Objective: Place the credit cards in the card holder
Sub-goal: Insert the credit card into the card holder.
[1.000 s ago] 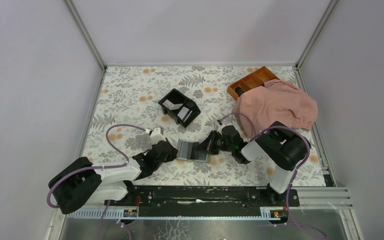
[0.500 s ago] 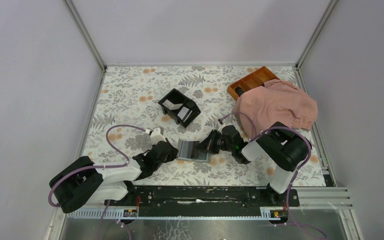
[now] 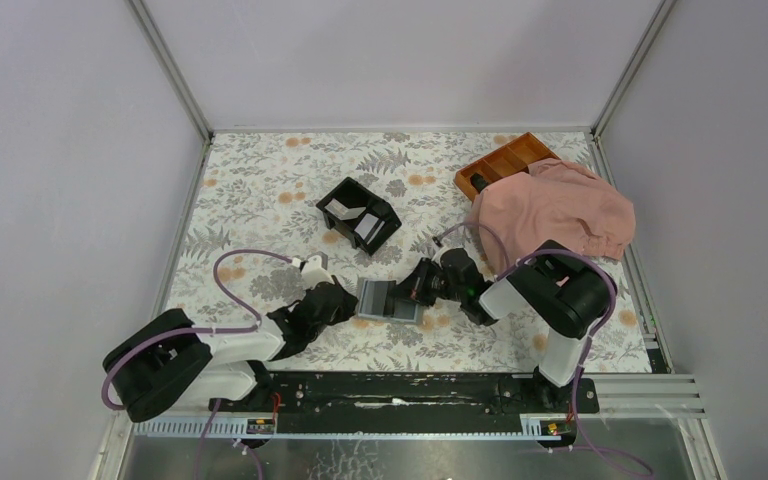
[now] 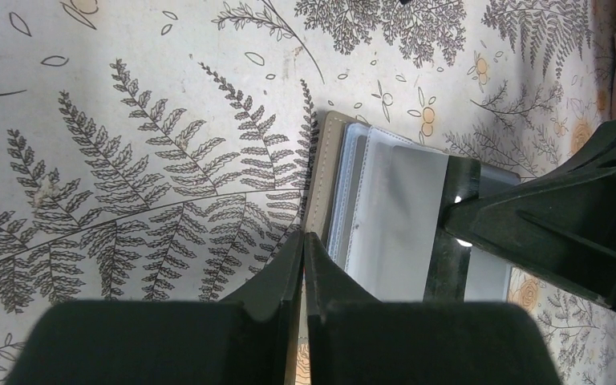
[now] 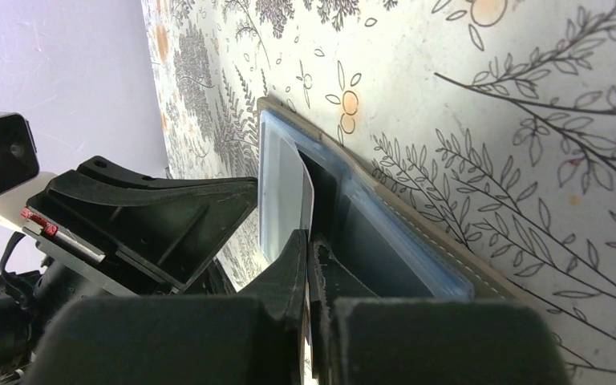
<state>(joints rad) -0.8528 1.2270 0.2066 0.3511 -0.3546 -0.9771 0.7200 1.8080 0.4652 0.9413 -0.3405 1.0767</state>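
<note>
Here we pinch one stiff, slippery credit card [image 5: 285, 186] endwise in the right claw [image 5: 310, 237], its tip at the card holder [image 4: 393, 228] on the tabletop [image 4: 128, 120]; our left claw [image 4: 304, 237] seemingly clamps the limp cover's edge.

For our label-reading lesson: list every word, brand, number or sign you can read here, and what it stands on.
None can be read.
The card at the card holder shows a blank face.
The white cards in the black box are too small to tell.
</note>
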